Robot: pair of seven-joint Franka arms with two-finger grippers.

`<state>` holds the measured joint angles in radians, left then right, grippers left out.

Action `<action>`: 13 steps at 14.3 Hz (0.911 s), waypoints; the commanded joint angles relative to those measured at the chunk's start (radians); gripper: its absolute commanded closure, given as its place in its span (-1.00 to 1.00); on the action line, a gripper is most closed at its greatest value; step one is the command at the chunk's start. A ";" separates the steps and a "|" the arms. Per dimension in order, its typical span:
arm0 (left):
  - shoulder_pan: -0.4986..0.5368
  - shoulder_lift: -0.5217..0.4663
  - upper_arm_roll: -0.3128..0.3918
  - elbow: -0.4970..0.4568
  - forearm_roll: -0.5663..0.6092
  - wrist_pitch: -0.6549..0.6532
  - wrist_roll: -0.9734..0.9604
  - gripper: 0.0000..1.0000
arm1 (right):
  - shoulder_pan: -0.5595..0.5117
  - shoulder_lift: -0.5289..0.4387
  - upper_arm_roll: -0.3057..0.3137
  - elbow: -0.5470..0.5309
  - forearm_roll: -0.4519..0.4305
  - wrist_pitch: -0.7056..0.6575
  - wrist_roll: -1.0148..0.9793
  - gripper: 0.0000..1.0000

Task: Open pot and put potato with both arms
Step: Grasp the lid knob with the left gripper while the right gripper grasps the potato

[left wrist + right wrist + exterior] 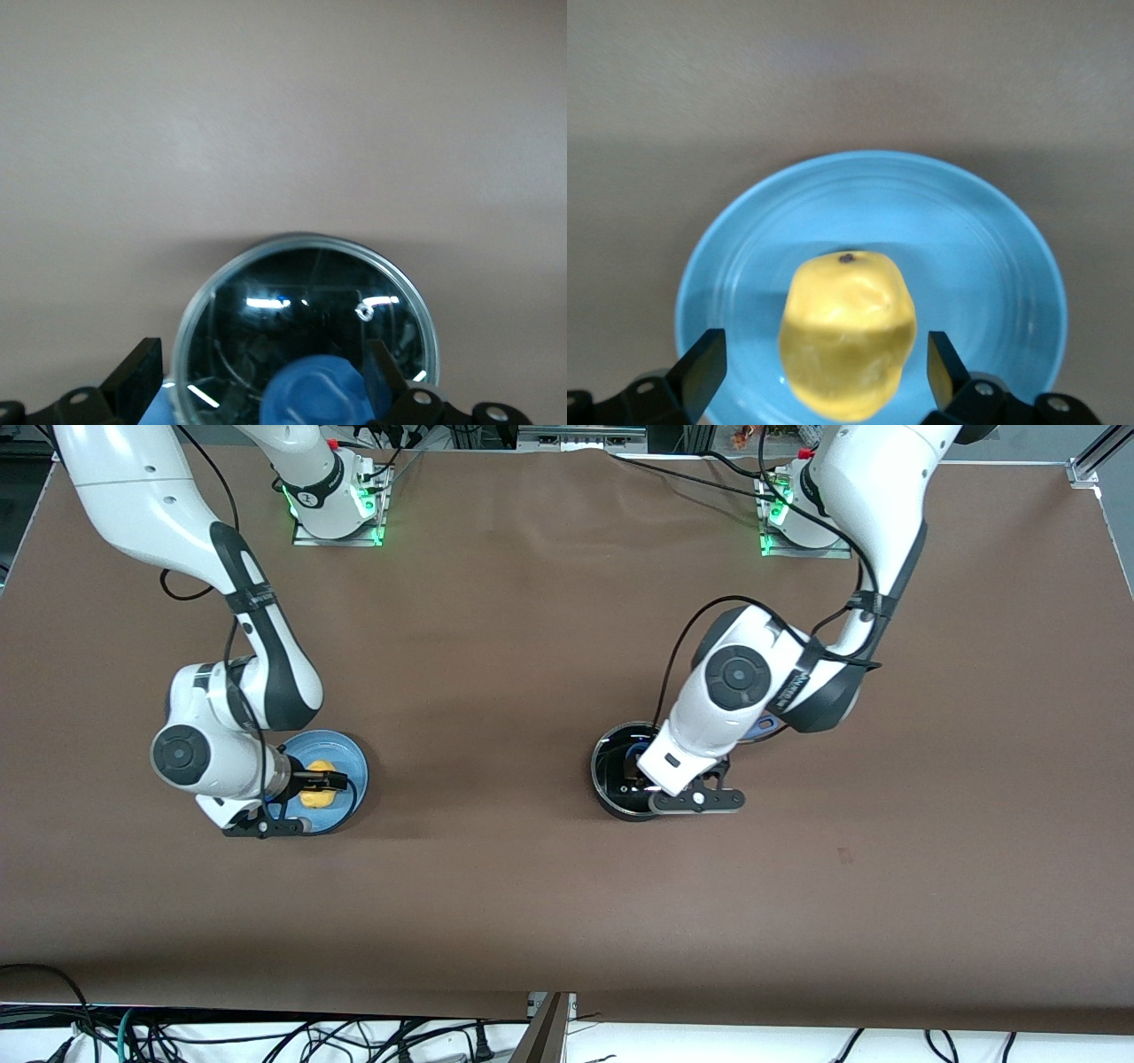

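Observation:
The black pot (611, 779) stands toward the left arm's end of the table, its glass lid (266, 301) on it. Part of its blue handle (764, 726) shows past the arm. My left gripper (636, 769) is down over the lid, open, its fingers (137, 376) on either side of the blue knob (314, 394) without gripping it. The yellow potato (316, 793) lies on a light-blue plate (353, 762) toward the right arm's end. My right gripper (321, 781) is low over it, open. The potato (846, 341) sits between its fingers (700, 372), with a gap on each side.
A brown cloth (496, 691) covers the whole table. The two arm bases (337, 505) stand along the edge farthest from the front camera. Cables hang below the table's near edge (266, 1036).

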<state>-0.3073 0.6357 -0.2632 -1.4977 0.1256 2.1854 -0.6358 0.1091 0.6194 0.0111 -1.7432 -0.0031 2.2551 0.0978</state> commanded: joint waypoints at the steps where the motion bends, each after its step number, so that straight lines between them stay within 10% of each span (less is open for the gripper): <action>1: -0.029 0.010 -0.004 -0.006 0.034 0.024 -0.022 -1.00 | -0.009 -0.018 -0.005 -0.039 -0.002 0.041 -0.018 -0.98; 4: -0.030 0.015 -0.011 -0.018 0.037 0.033 -0.010 -1.00 | -0.008 -0.007 -0.005 -0.038 0.002 0.043 -0.003 -0.71; 8: -0.029 0.016 -0.016 -0.067 0.143 0.080 0.010 -1.00 | -0.008 -0.009 -0.007 -0.019 0.002 0.040 -0.009 0.20; 13: -0.029 0.012 -0.033 -0.069 0.141 0.071 0.016 -1.00 | 0.009 -0.029 0.000 0.264 0.014 -0.375 -0.006 0.31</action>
<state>-0.3421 0.6561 -0.2783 -1.5579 0.2385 2.2527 -0.6302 0.1089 0.6012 0.0045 -1.6222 -0.0023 2.0623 0.0979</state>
